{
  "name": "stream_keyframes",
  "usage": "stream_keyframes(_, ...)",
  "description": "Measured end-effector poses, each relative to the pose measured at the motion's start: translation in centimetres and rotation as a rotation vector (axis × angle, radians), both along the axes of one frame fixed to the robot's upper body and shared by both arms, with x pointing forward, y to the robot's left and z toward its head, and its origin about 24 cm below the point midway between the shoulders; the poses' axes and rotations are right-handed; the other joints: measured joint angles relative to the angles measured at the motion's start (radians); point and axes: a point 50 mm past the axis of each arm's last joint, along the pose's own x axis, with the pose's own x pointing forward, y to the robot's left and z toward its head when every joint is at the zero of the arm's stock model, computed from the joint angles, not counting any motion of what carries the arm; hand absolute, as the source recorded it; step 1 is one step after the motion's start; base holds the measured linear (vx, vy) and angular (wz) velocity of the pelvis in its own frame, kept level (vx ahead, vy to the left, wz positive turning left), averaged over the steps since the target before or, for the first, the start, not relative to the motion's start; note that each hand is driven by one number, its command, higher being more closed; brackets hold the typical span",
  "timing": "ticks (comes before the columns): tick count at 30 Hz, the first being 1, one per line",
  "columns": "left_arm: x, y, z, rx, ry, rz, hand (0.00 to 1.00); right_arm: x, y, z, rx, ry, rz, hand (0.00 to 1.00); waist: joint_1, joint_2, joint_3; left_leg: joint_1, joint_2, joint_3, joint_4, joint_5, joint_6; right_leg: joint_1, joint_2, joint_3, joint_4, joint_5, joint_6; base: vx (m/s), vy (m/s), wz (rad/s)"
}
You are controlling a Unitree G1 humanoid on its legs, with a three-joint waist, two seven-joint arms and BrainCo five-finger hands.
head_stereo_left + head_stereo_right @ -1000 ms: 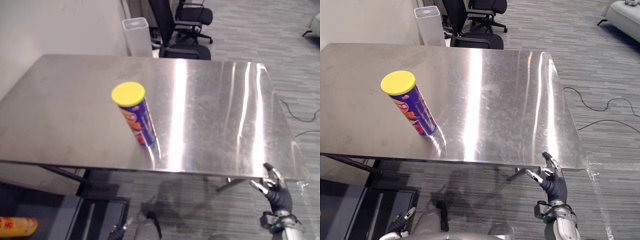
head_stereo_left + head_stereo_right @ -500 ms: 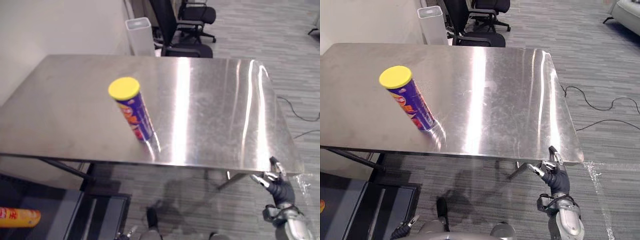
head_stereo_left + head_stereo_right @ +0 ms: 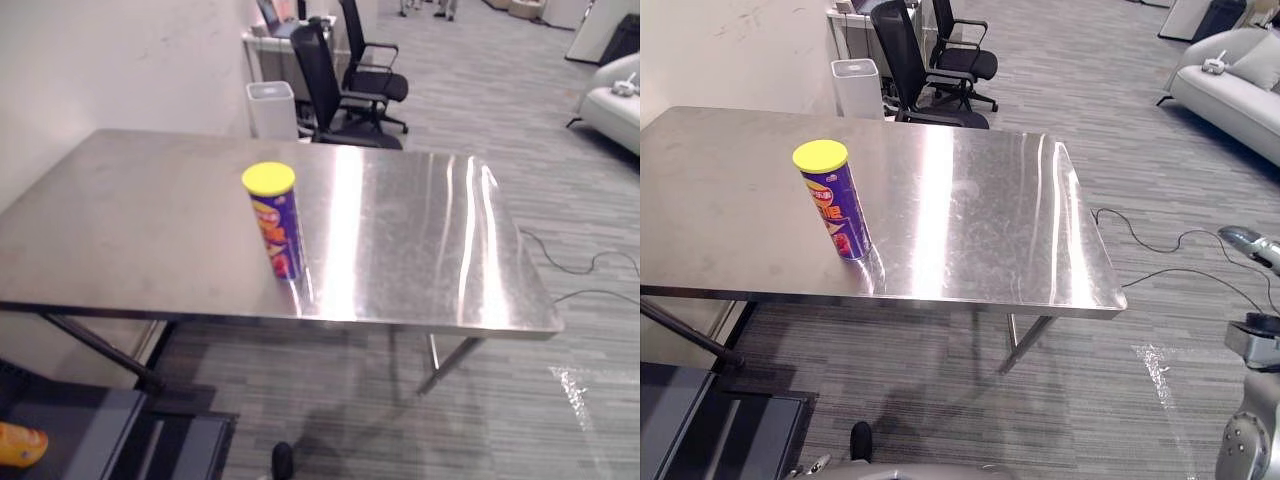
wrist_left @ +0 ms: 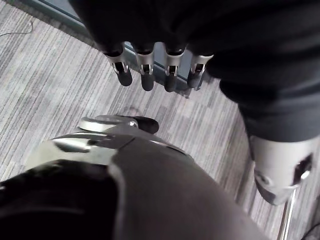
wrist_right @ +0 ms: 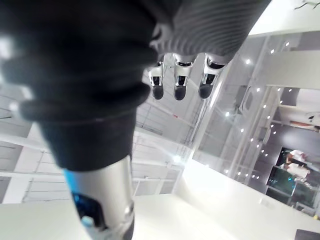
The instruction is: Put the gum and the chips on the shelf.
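Chips (image 3: 276, 222): standing straight up on the table, with the yellow lid on top and the purple tube below. They are sitting near the front edge, a bit left of the middle. Nothing is touching them.
Table (image 3: 420, 240): shiny steel, stretching across the middle of both eye views.
Left hand (image 4: 145, 75): hanging over the grey floor in its own wrist view. Its fingers are reaching out straight, side by side, and it is holding nothing.
Right hand (image 5: 180, 82): pointing up at a bright ceiling with small lights in its own wrist view. Its fingers are straight too, and it is carrying nothing.
Shelf (image 3: 90, 425): dark and low, sitting down by the floor at the lower left, in front of the table's near edge.
Orange thing (image 3: 18, 445): lying on the shelf in the bottom left corner of the left eye view. The edge is cutting it off, so I cannot tell what it is.
Bin (image 3: 270, 108): white, standing on the floor just behind the table, by the wall.
Chairs (image 3: 345, 85): black office chairs, standing to the right of the bin.
Sofa (image 3: 1230, 90): pale, sitting far off on the right. The right eye view is showing a long piece of it, and the left eye view is catching just one end.
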Motion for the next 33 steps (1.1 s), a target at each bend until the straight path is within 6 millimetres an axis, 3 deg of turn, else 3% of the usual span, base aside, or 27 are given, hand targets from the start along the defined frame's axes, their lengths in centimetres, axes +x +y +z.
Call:
stream_keyframes(6,0.0,0.2,0.0,-0.001,-0.001,-0.005,0.0,0.9,-1.5,-0.9,0.063,0.037,-0.027,0.0,0.009,-0.02,-0.013,0.0,-0.007,-0.001,0.0,0.019,0.006,0.0,-0.005,0.001,-0.001,0.005,-0.005,0.02,0.002,0.0)
stream_keyframes(12,0.0,0.3,0.1,0.003,-0.002,-0.006,0.0,1.8,-1.1,-0.9,0.104,0.02,0.039,0.0,0.014,-0.03,-0.02,0.0,-0.008,-0.006,0.0,0.024,0.007,0.002,-0.004,-0.001,0.002,0.006,-0.005,0.04,-0.01,0.01)
stream_keyframes(15,0.0,0.4,0.1,0.003,0.0,-0.008,0.0,3.4,-0.8,-2.0,0.164,0.055,0.123,0.0,0.015,-0.03,-0.02,0.001,-0.008,-0.01,0.0,0.025,0.007,0.003,-0.004,-0.001,0.003,0.006,-0.005,0.0,0.0,0.0)
stream_keyframes(22,0.3,0.2,0.1,-0.013,-0.004,-0.061,0.0,9.7,1.9,-5.4,0.199,0.386,0.436,0.0,0.044,-0.026,-0.015,0.001,-0.015,-0.025,0.0,0.02,0.009,0.016,-0.007,-0.021,-0.003,0.005,-0.005,-0.01,0.004,0.06)
stream_keyframes(25,0.4,0.0,0.1,-0.033,-0.006,-0.09,0.0,11.1,3.5,-7.0,0.195,0.505,0.546,0.0,0.069,-0.022,-0.011,-0.009,-0.029,-0.036,0.0,0.021,0.011,0.018,-0.018,-0.037,-0.007,-0.002,0.004,0.01,0.02,0.19)
stream_keyframes(28,0.5,0.0,0.1,-0.039,-0.008,-0.103,0.0,12.2,5.2,-8.5,0.188,0.598,0.628,0.0,0.074,-0.025,0.003,-0.03,-0.048,-0.056,0.0,0.023,0.017,0.019,-0.03,-0.061,-0.019,0.0,0.011,0.03,0.023,0.23)
stream_keyframes(33,0.7,0.3,0.2,-0.048,-0.021,-0.085,0.0,13.5,7.7,-8.9,0.151,0.659,0.729,0.0,0.097,-0.041,0.045,-0.042,-0.077,-0.085,0.0,0.026,0.026,0.036,-0.05,-0.092,-0.03,0.006,0.019,0.07,0.008,0.17)
